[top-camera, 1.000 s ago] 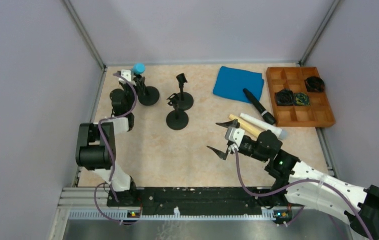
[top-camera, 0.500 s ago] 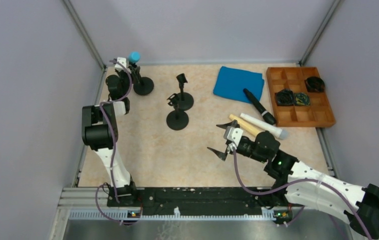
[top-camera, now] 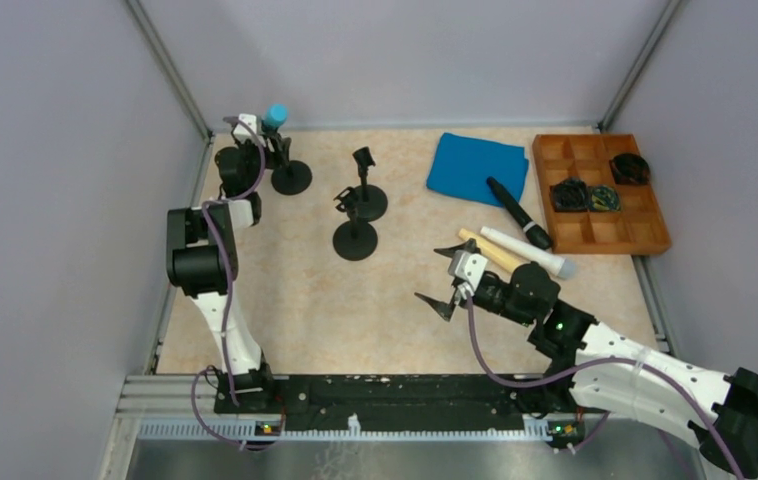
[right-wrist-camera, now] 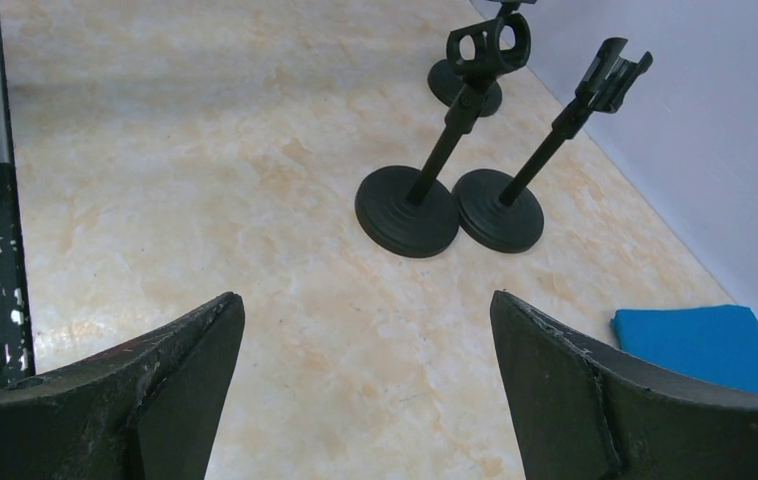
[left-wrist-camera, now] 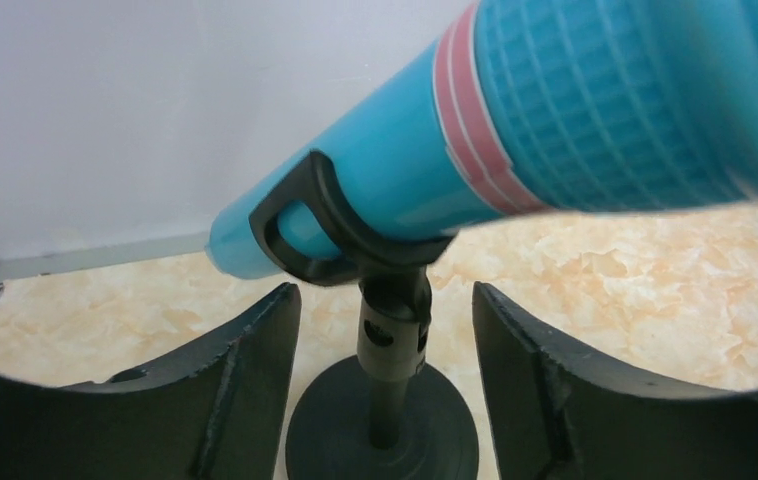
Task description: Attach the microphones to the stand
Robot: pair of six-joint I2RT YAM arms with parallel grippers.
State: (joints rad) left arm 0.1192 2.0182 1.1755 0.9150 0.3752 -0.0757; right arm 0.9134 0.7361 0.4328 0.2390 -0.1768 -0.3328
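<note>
I see the light blue microphone (left-wrist-camera: 515, 130) sitting tilted in the clip (left-wrist-camera: 327, 228) of the far-left stand (top-camera: 290, 178). On my right the black microphone (top-camera: 518, 212) lies diagonally, with the white microphone (top-camera: 517, 248) and cream microphone (top-camera: 481, 246) side by side just below it. Two more stands (top-camera: 355, 240) are upright mid-table, close together

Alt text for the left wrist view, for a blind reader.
A light blue microphone sits tilted in the black clip of a stand, head toward the upper right. The left gripper is open, its dark fingers flanking the stand's post without touching. Marbled beige table and pale wall behind.
</note>
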